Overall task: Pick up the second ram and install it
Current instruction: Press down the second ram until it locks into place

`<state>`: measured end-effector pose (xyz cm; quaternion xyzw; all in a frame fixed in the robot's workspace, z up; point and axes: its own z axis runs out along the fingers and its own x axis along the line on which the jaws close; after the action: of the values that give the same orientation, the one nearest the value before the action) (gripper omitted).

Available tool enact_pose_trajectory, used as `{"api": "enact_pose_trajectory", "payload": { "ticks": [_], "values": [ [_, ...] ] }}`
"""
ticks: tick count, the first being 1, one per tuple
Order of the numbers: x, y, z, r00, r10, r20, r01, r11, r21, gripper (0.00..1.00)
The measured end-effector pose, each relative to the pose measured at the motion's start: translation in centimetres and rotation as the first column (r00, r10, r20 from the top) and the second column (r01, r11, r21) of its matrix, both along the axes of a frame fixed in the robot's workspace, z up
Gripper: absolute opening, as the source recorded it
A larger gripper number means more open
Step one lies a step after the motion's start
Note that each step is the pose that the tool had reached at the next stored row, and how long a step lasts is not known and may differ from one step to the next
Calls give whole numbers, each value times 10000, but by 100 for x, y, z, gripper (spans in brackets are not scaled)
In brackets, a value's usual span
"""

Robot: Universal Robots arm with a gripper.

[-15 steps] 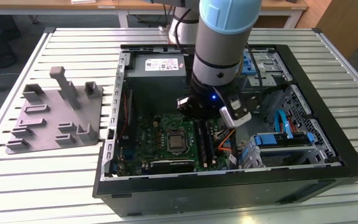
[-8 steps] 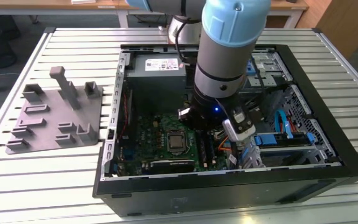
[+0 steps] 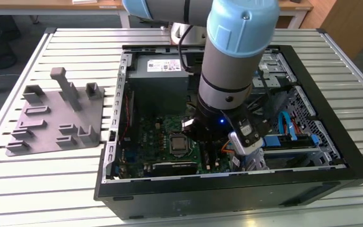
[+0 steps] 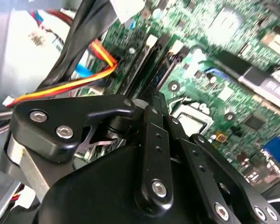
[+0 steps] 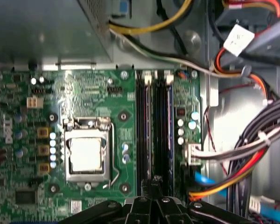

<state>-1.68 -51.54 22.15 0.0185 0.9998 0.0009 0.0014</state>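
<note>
The open black computer case [image 3: 332, 156] lies on the slatted white metal table [image 3: 55, 189], near its front edge. Inside the case sits the big green motherboard [image 3: 150, 142] with a square silver chip socket [image 5: 86, 156] in its middle. A grey metal power box [image 3: 159, 71] fills the back of the case. Bundles of red, yellow and black wires [image 5: 252, 163] lie beside the board.

The black tool [image 5: 155, 189] is down inside the case, right over the long black memory slots [image 5: 154, 126]. Its fingers are pressed close together. The second ram, a thin dark stick [image 5: 168, 126], stands in the slots just beyond the fingertips; I cannot tell if the tool touches it.

A grey plastic holder tray [image 3: 55, 120] sits at the table's edge on the exterior view's left.
</note>
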Motion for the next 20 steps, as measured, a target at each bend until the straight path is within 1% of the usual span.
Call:
{"api": "enact_pose_trajectory", "payload": {
  "ticks": [3,7,11,15,16,18,20],
  "values": [
    [0,-47,-15,10000,0,-3,0,10000,-34,10],
    [0,-95,-34,10000,0,-2,0,10000,-70,10],
    [0,-133,-47,10000,0,-3,0,10000,-82,10],
    [0,-139,-38,10000,-1,0,1,10000,-76,10],
    [0,-138,-23,10000,-1,5,1,10000,-62,10],
    [0,-139,36,10000,0,1,0,10000,-77,10],
    [0,-139,52,10000,0,1,0,10000,-75,10]
  ]
}}
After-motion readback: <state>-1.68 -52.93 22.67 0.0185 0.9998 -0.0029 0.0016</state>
